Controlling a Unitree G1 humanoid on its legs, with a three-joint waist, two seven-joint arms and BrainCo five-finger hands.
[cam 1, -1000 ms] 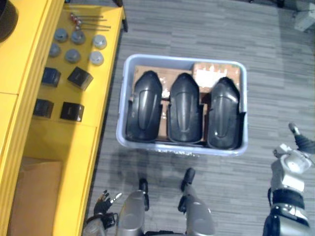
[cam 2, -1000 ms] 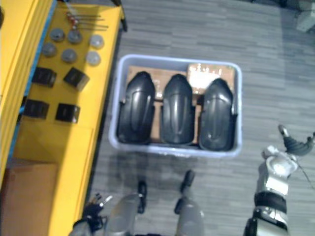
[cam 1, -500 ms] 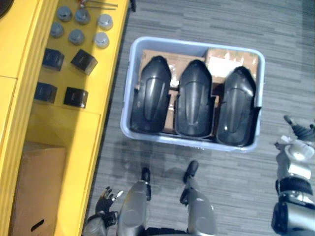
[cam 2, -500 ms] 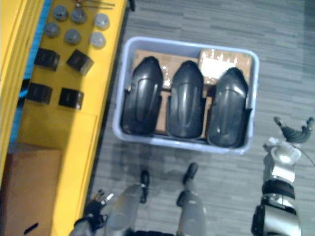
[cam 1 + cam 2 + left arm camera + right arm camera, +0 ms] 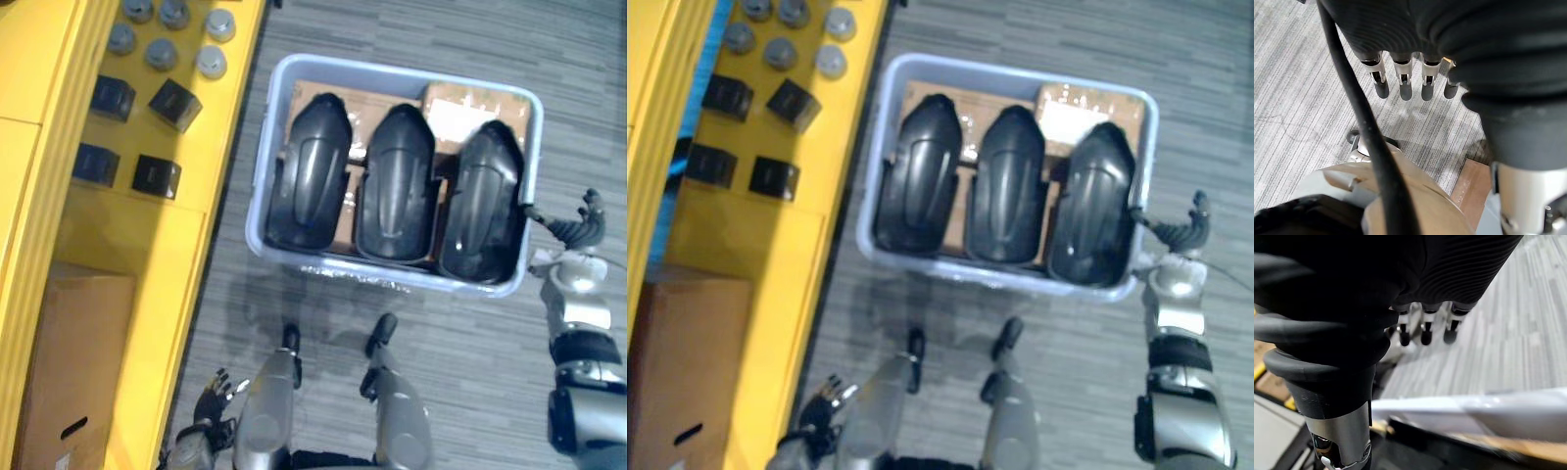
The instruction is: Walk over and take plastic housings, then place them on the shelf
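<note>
Three black plastic housings (image 5: 397, 186) lie side by side in a pale blue bin (image 5: 382, 279) on the grey carpet (image 5: 470, 372), none of them held. The right hand (image 5: 578, 227) hangs just beside the bin's right wall, fingers loosely spread and empty. The left hand (image 5: 214, 392) hangs low by the yellow shelf (image 5: 176, 245), fingers relaxed and empty; black cubes (image 5: 157, 176), grey caps (image 5: 211, 61) and a cardboard box (image 5: 59, 362) sit on the shelf

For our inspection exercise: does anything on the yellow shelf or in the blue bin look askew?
One small black cube on the yellow shelf sits turned cornerwise, unlike its three squared neighbours. The three black plastic housings lie evenly.
</note>
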